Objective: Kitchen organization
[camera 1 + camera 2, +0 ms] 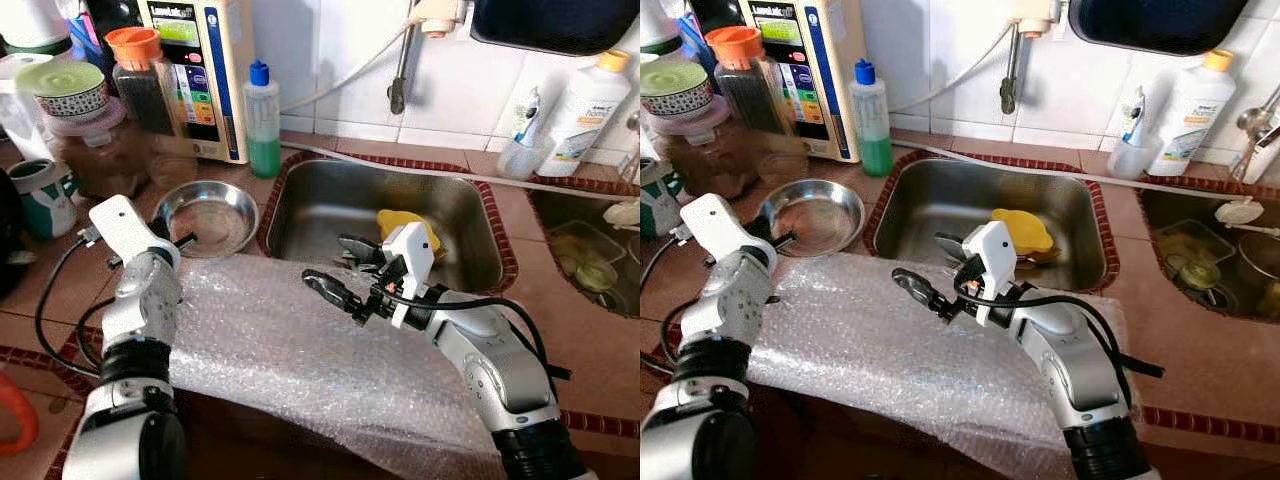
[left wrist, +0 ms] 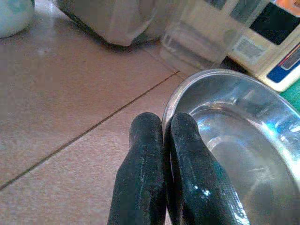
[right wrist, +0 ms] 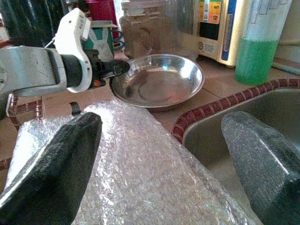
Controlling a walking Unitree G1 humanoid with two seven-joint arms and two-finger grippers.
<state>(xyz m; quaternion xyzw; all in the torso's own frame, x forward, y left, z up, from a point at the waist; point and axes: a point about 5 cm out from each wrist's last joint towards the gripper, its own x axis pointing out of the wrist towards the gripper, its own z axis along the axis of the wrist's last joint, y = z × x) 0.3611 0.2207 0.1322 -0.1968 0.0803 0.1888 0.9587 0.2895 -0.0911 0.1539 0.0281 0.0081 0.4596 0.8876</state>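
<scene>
The left tool (image 1: pixel 187 240) has its 2 black fingers (image 2: pixel 183 140) pinched together over the near rim of the steel bowl (image 1: pixel 212 215), 1 finger outside the wall and 1 inside, as the left wrist view shows. The bowl sits on the tiled tabletop (image 1: pixel 60 290) directly ahead of this tool, with the sheet of bubble wrap (image 1: pixel 300 340) just beside it on the tool's right and the sink (image 1: pixel 330 200) beyond that.

The right tool (image 1: pixel 345 268) hangs over the edge of the wrap nearest the sink, fingers spread wide and holding nothing; the bowl lies straight ahead of it in its wrist view, past the wrap.

Judging by its look, the bowl is thin stamped steel: light, rigid, not fragile, but smooth and slippery. A pinch on the rim gives only a narrow contact, so the bowl may swing or slide out if tilted fast. The grip looks best kept deep over the lip, with the lift slow and level. The wrap is soft and limp and will crumple, not support anything at its overhanging edge.
</scene>
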